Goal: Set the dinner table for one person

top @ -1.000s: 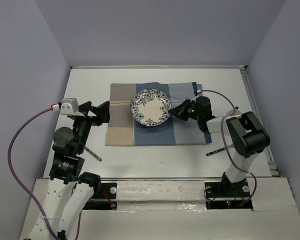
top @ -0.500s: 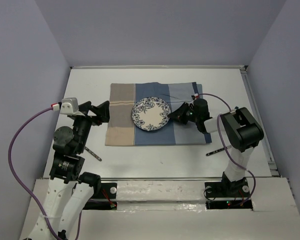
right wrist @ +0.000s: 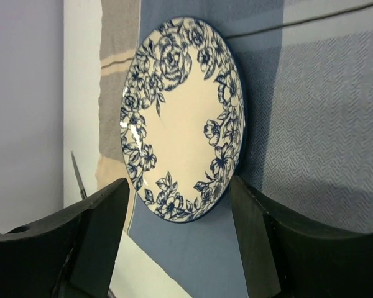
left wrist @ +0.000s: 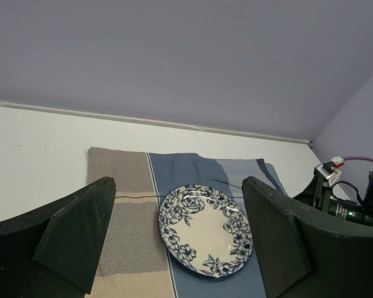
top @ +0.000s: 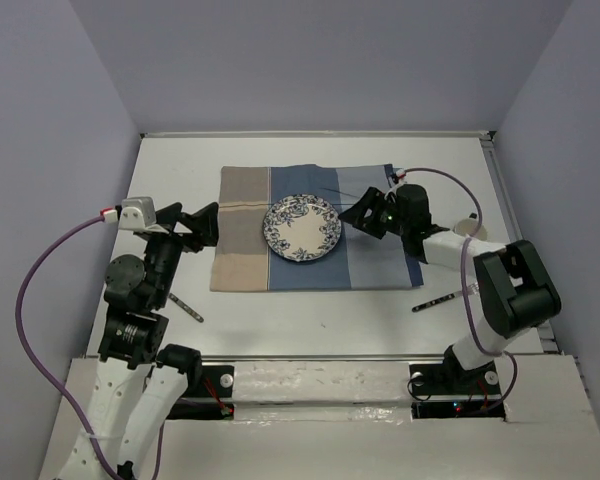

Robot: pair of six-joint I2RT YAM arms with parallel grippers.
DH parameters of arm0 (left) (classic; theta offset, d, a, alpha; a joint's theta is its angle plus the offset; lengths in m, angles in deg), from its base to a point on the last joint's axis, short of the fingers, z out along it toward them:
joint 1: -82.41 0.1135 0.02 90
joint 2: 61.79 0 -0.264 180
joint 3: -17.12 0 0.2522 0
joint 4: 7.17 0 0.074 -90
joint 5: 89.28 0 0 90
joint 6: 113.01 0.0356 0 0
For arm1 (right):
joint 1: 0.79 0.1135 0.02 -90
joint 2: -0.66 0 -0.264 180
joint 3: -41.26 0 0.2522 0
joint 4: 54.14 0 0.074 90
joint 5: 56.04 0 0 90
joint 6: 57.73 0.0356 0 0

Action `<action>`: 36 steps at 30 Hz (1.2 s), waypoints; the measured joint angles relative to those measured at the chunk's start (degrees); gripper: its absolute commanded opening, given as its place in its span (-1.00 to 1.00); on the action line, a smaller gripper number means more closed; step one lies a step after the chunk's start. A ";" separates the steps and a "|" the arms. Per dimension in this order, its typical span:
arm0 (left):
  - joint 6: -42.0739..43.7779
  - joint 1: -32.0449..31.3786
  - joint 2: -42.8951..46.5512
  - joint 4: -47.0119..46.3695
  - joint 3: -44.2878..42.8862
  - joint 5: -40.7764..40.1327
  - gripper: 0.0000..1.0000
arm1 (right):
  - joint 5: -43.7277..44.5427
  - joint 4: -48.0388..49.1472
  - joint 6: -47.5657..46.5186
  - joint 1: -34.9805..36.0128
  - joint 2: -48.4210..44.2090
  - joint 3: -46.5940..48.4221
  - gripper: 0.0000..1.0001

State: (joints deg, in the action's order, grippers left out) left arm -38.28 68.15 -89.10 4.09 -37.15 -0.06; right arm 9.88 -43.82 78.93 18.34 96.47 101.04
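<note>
A blue-and-white floral plate (top: 302, 228) lies flat on the blue-and-tan striped placemat (top: 245, 250) in the middle of the white dinner table (top: 310, 315). My right gripper (top: 363, 216) is at the plate's right rim, open. In the right wrist view the plate (right wrist: 181, 118) lies just ahead of the right gripper (right wrist: 180, 242), its near edge between the spread fingers and held by neither. My left gripper (top: 208, 225) hovers open just left of the mat. The left wrist view shows the plate (left wrist: 205, 230) framed by the left gripper (left wrist: 177, 248).
A metal utensil (top: 185, 307) lies on the table off the mat's front-left corner. Another utensil (top: 435, 300) lies off the front-right corner near the right arm. The table's back wall runs behind the mat.
My right gripper has opened and let go of the plate. The plate has come down flat onto the placemat. The left arm has not moved.
</note>
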 measured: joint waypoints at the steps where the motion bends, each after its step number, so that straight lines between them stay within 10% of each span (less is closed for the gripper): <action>1: 0.00 0.02 0.20 0.04 0.00 0.39 0.88 | 0.79 -1.11 -0.85 0.00 -1.33 -0.02 0.36; 18: 0.22 -5.38 2.47 -0.24 0.00 4.24 0.98 | 48.19 -33.51 -25.27 -15.89 -23.74 8.50 0.23; 36: 0.87 -7.54 3.48 -0.20 0.02 3.76 0.98 | 47.58 -39.93 -26.86 -19.76 -16.85 7.96 -0.14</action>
State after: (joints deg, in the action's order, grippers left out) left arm -37.40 60.61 -85.62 3.90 -37.13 3.70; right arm 57.46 -83.76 52.07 -1.42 79.62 109.00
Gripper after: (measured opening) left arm 0.989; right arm 0.487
